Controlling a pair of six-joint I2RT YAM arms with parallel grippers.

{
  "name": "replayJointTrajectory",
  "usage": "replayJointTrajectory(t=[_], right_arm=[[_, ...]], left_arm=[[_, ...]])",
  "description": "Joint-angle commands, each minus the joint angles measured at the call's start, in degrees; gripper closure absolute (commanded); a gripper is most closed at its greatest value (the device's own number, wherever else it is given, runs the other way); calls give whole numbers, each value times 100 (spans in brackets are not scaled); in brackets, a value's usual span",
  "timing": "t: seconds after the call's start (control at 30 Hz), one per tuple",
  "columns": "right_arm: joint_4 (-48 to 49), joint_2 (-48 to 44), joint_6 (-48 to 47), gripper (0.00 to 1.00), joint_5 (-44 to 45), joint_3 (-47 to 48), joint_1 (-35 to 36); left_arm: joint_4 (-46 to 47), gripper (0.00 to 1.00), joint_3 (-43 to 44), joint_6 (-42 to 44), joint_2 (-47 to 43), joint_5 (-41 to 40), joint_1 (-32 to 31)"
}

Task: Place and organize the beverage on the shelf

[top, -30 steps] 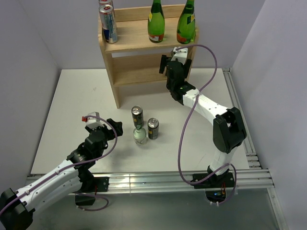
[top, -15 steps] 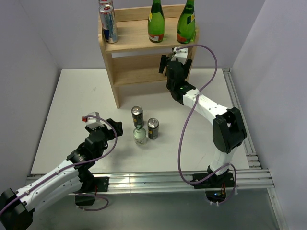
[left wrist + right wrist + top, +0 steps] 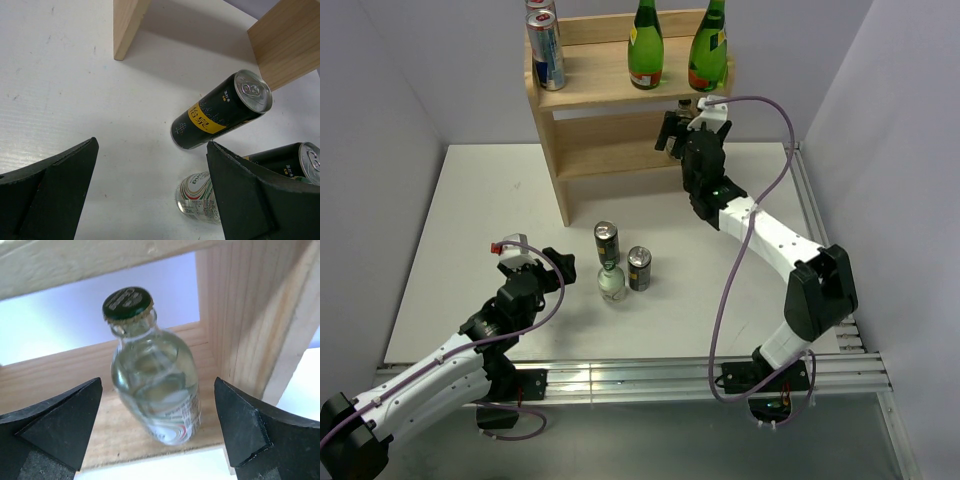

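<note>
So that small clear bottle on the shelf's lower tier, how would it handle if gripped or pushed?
The small clear bottle looks like glass: probably rigid, breakable, and slick in the open right gripper. It has a rounded body on a narrow base, so a push near the cap may tip it, and once down it would likely roll.

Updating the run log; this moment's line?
right gripper: open, facing clear glass bottle upright on shelf lower tier | left gripper: open near two cans, second bottle on table
</note>
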Motion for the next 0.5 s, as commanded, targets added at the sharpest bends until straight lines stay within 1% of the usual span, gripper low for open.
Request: replayJointTrajectory(t=[0.0, 0.1, 0.27, 0.47], right_arm=[[150, -365, 98, 0, -328, -205, -36], [62, -611, 212, 0, -626, -441, -27], [-26, -1445, 388, 0, -856, -1162, 104], [-175, -2711, 467, 0, -742, -2366, 727]], left_arm=[[216, 4, -34, 119, -28, 47, -19], [216, 4, -34, 119, -28, 38, -19], [216, 4, -25, 119, -19, 29, -19], [233, 4, -16, 127, -2, 29, -19]])
